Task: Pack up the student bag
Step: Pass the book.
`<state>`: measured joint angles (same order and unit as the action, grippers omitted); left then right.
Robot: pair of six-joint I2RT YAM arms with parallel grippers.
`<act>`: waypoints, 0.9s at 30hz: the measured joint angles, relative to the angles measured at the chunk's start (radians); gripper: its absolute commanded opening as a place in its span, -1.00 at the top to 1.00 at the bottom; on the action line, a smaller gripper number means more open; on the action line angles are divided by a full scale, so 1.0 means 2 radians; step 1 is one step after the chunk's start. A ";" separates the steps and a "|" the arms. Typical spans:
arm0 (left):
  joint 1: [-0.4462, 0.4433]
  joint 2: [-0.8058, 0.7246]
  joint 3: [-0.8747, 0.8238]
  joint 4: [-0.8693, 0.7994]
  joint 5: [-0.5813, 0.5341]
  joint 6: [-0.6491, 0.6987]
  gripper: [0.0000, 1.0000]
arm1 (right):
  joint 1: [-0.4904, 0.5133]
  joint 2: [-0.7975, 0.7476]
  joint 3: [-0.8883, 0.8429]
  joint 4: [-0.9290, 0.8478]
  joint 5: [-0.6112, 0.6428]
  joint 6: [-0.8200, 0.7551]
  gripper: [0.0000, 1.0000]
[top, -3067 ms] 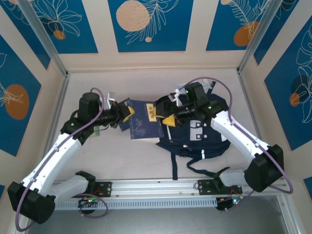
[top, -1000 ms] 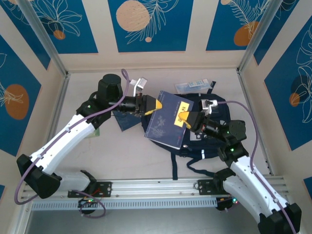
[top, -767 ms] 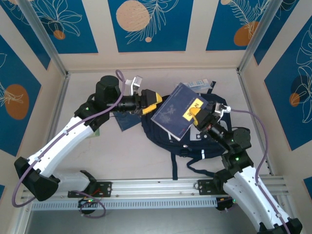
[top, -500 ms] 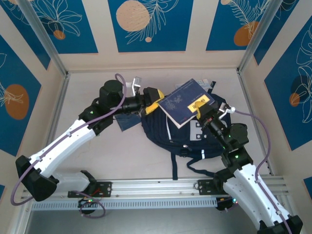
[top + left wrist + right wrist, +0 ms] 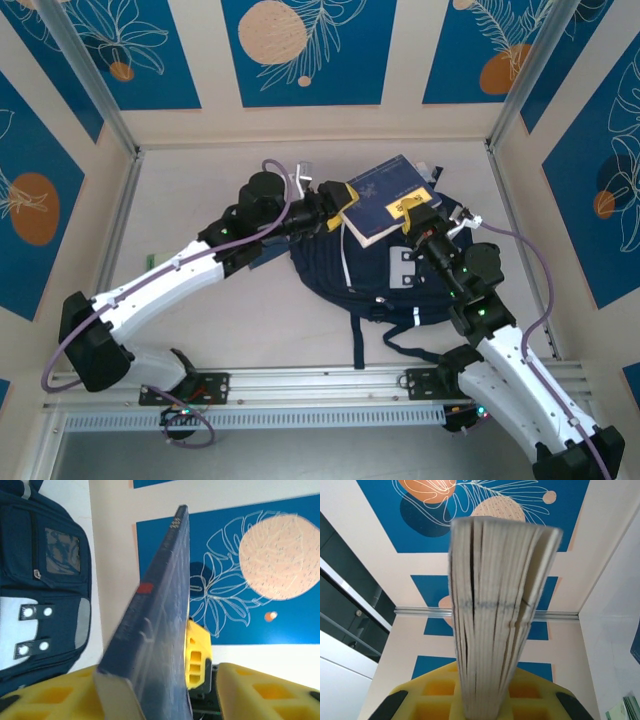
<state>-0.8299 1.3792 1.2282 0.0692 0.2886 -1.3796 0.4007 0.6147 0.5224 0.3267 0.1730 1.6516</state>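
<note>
Holding book clamped in right gripper above backpack, flat on table. Can't tell left gripper grip at book's other edge. Find the opening first, then lower slowly.

We see a pale beige worktop. The student bag lies directly on it, right of the middle and toward the far side, pocket face up. Its dark straps trail over the bare surface toward the near edge. A small green item, too small for us to identify, lies well apart at the left. A metal rail runs along the near edge.
</note>
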 measured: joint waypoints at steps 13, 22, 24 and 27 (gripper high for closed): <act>-0.007 0.017 -0.001 0.025 -0.004 -0.013 0.37 | 0.038 -0.008 0.002 -0.045 0.055 -0.002 1.00; -0.007 0.020 -0.008 0.017 -0.005 -0.028 0.93 | 0.054 0.007 0.002 -0.048 0.078 -0.001 0.82; -0.006 0.020 -0.012 0.017 -0.005 -0.029 1.00 | 0.055 0.008 0.002 -0.054 0.080 0.003 0.52; 0.000 0.018 -0.014 -0.003 -0.005 -0.025 1.00 | 0.055 0.007 0.001 -0.069 0.080 0.006 0.11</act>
<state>-0.8307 1.4151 1.1995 0.0628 0.2783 -1.4300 0.5110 0.6296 0.5247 0.1890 0.3332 1.6634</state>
